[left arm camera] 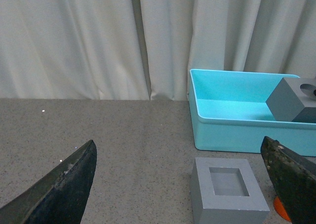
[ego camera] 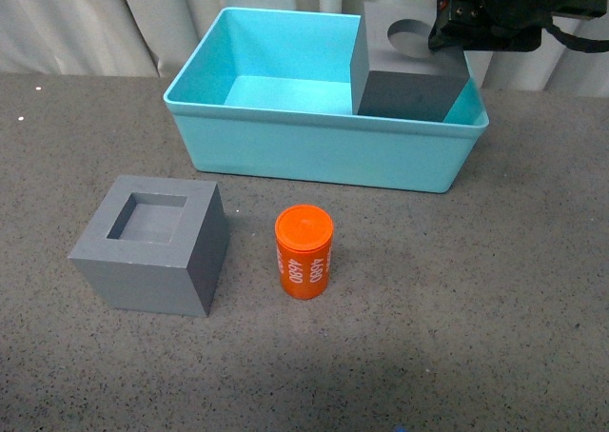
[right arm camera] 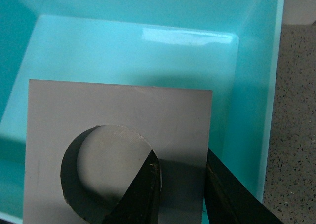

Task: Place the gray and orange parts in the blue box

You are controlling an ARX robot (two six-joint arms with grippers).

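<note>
My right gripper (ego camera: 447, 34) is shut on the gray cube with the round recess (ego camera: 409, 66) and holds it inside the blue box (ego camera: 314, 147), at its right end. In the right wrist view one finger sits in the round recess and the other on the cube's outer side, pinching the wall (right arm camera: 180, 179). The gray cube with the square recess (ego camera: 152, 246) stands on the table, front left. The orange cylinder (ego camera: 304, 253) with white digits stands upright to its right. My left gripper (left arm camera: 180, 184) is open, high above the table.
Pale curtains (ego camera: 114, 23) hang behind the table. The dark speckled tabletop (ego camera: 457, 337) lies around the parts. The box's left half (ego camera: 276, 80) holds nothing.
</note>
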